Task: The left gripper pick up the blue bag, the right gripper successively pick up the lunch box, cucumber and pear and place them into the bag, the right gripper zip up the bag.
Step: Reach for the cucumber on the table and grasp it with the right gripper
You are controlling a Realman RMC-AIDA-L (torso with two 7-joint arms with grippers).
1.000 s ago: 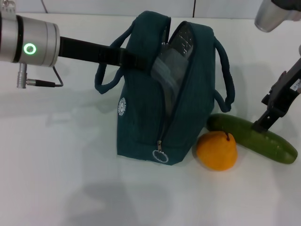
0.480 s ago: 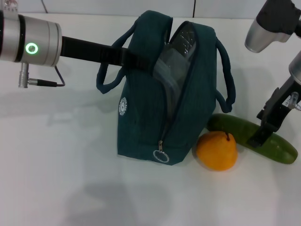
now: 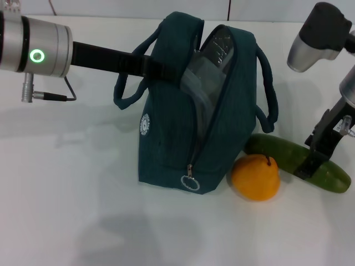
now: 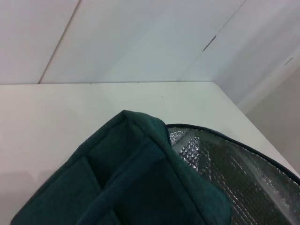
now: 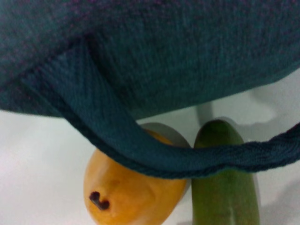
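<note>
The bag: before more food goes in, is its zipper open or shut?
Open. The bag gapes along the top, showing silver lining and the lunch box inside; the zipper pull hangs at the near end.

The blue bag (image 3: 183,138) is matt woven cloth with silvery quilted foil lining; the cucumber (image 3: 299,162) looks smooth.

place: lab-like test room | evidence: bare white table (image 3: 83,194); plain white panelled wall (image 4: 140,37)
</note>
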